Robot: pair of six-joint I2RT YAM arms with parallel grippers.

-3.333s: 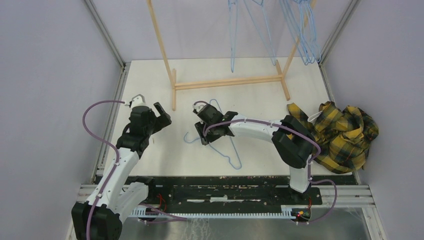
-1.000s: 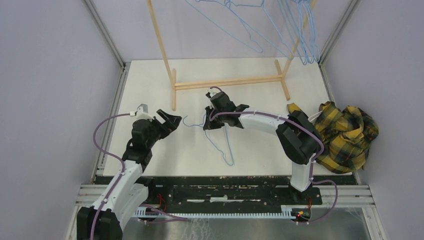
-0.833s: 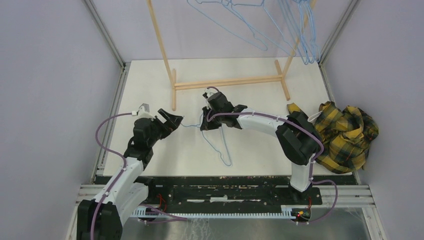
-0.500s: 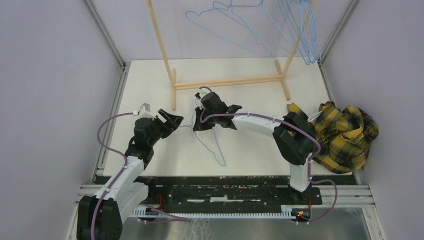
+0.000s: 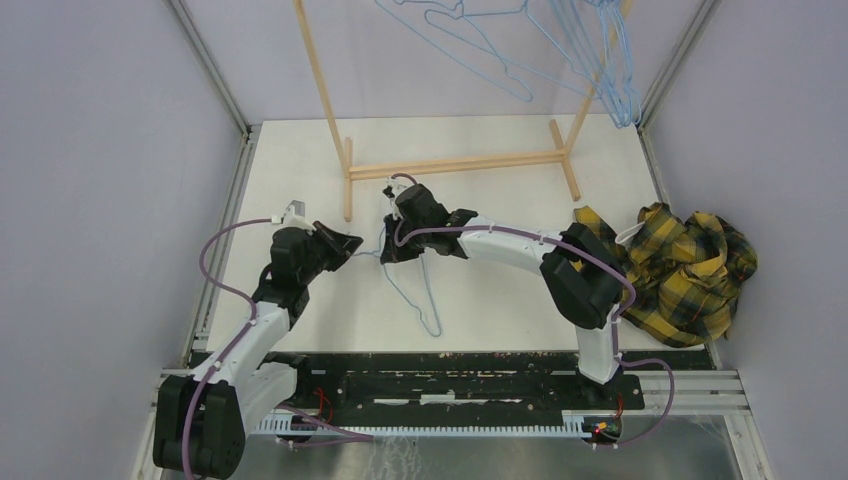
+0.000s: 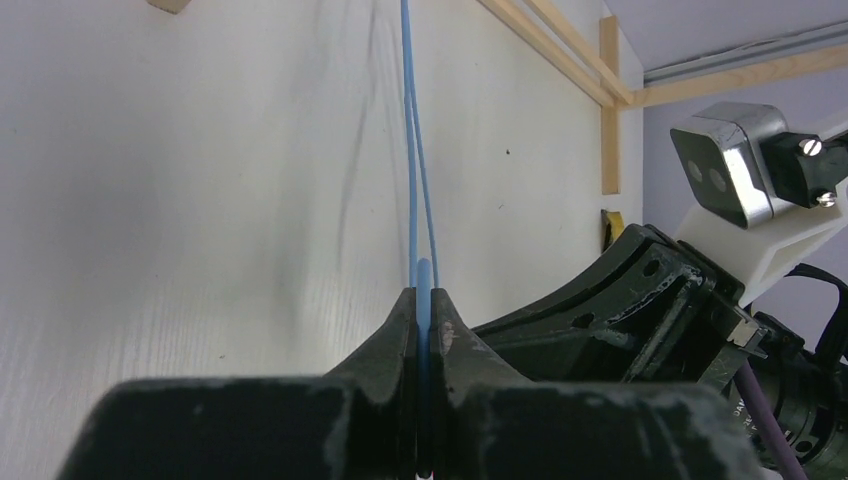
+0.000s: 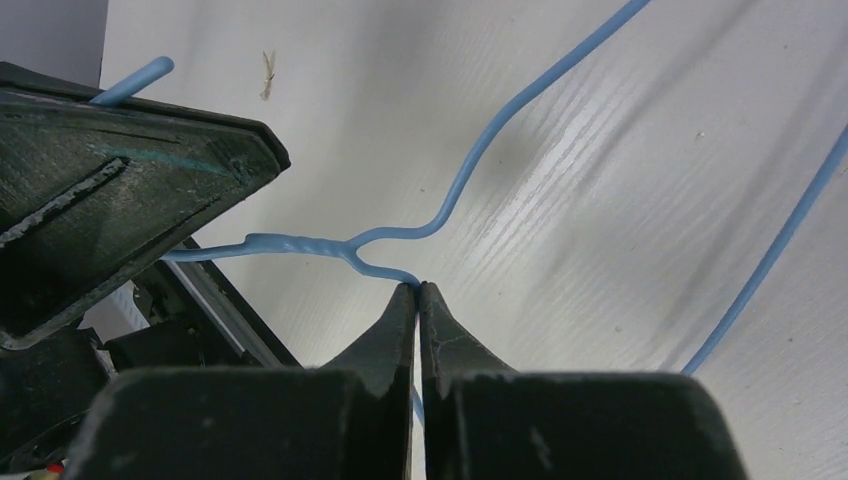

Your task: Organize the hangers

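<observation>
1. Left gripper (image 6: 424, 300) is clenched on the light-blue held hanger (image 7: 470, 170). Its two black fingers are pressed together with the thin wire pinched between the tips, and a doubled run of wire leads straight out ahead of them.
2. Right gripper (image 7: 418, 292) is likewise clamped on the held hanger, nipping the wire just beside the twisted neck (image 7: 290, 243).
3. The two grippers sit tip to tip, very near each other, and the neck spans the small gap between them. A short end of wire pokes out past the far side of the left gripper's finger.
4. From the right gripper the triangular body of the held hanger trails back toward the arm bases, low over the white table (image 5: 500, 310). Whether it touches the surface cannot be told.
5. Just beyond the right gripper stands the wooden rack (image 5: 455, 165). The hanging hangers (image 5: 470, 45) are high above it and off to the right.
6. Well to the right of the right gripper, past its elbow, the plaid cloth (image 5: 690, 265) lies heaped.
</observation>
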